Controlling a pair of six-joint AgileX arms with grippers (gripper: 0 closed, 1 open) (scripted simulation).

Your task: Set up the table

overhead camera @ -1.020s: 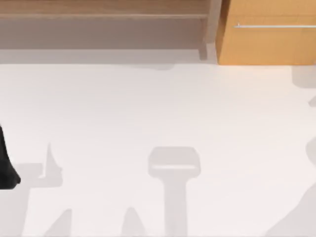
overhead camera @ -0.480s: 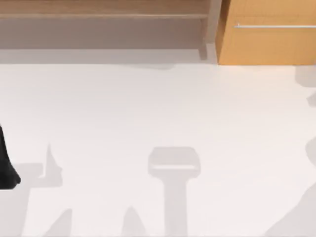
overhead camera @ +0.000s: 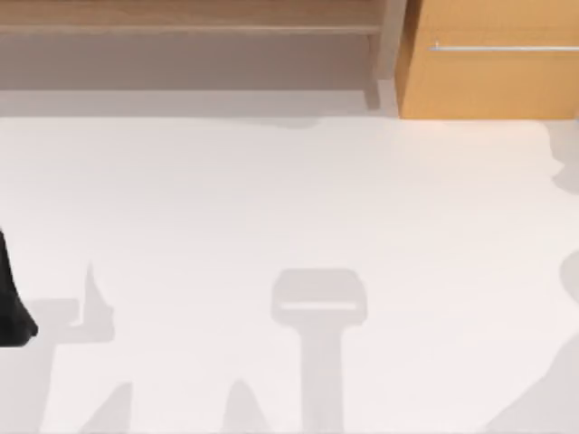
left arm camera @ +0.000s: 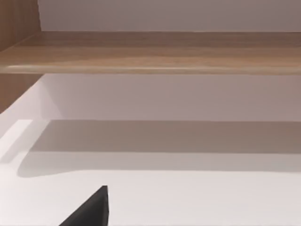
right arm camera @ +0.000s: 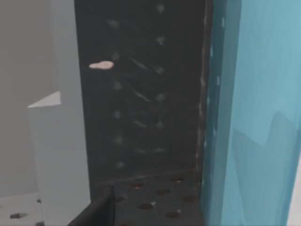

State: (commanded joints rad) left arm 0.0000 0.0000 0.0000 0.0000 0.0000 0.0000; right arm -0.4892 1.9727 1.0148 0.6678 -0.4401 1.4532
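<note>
The table (overhead camera: 271,199) is a wide plain white surface with only grey shadows on it. A black part of my left arm (overhead camera: 13,298) sits at the table's left edge. In the left wrist view a dark tip of my left gripper (left arm camera: 91,209) hangs over the white table (left arm camera: 197,197), facing the shelf. In the right wrist view a dark tip of my right gripper (right arm camera: 96,209) is close to a dark perforated panel (right arm camera: 141,94), with a translucent blue wall (right arm camera: 254,117) beside it and a pale grey block (right arm camera: 56,155) on the other side.
A brown wooden shelf board (overhead camera: 181,18) runs along the back of the table, also seen as the wooden shelf board (left arm camera: 150,52). An orange-wood drawer unit (overhead camera: 488,81) with a thin metal bar handle (overhead camera: 502,47) stands at the back right.
The shadow at the table's right edge near the drawer unit has shifted and changed shape. My left arm has not moved.
</note>
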